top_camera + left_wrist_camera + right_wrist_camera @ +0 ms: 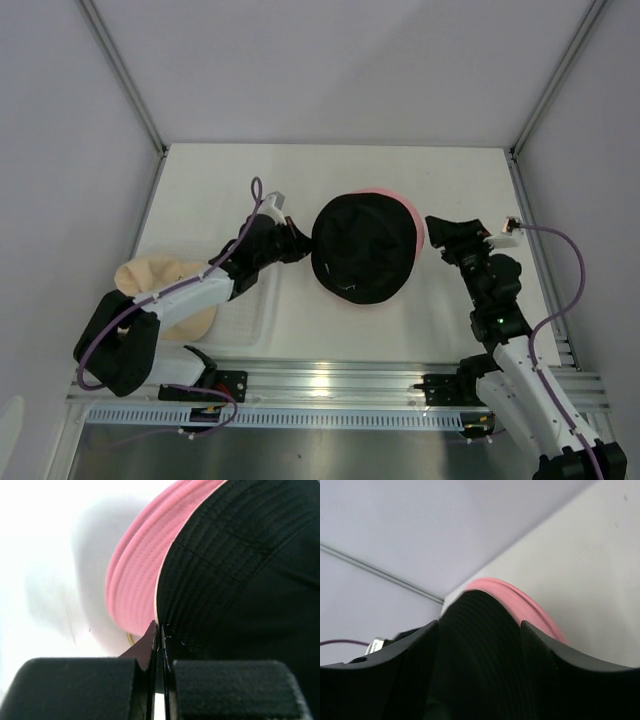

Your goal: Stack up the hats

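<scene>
A black hat lies crown up on a pink hat, of which only a strip of brim shows along the back right. My left gripper is at the black hat's left edge, shut on its brim; the left wrist view shows the jaws pinching the black hat with the pink hat beside it. My right gripper stands open at the stack's right edge. In the right wrist view its jaws are spread with the black hat between them and the pink hat behind. A beige hat lies at the left, partly under my left arm.
A clear shallow tray lies left of the stack, under my left arm, with the beige hat at its left side. White walls with metal corner posts enclose the table. A metal rail runs along the near edge.
</scene>
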`<control>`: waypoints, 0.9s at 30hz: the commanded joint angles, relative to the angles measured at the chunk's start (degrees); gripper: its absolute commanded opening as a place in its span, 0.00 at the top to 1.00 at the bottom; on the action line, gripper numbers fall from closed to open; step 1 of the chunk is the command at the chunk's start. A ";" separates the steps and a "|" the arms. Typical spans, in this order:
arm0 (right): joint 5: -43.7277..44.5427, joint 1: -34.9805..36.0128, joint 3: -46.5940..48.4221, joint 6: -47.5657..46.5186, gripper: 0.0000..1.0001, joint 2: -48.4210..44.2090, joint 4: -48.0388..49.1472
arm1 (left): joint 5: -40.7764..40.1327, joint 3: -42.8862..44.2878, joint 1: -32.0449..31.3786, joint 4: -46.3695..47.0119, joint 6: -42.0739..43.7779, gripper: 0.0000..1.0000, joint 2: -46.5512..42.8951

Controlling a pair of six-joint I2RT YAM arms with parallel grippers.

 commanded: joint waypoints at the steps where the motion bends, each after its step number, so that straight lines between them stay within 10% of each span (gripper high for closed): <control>1: 1.83 -0.25 4.52 -6.57 0.31 -2.85 0.28 | 5.09 9.48 1.15 -5.99 7.79 0.99 -0.01; 14: -20.68 -0.60 14.64 -9.31 0.34 27.81 9.15 | 15.20 23.12 3.17 -13.30 9.30 0.99 12.29; 27: -24.71 -3.32 12.62 -7.91 0.35 27.30 7.22 | 15.99 26.82 5.72 -16.29 10.17 0.99 13.71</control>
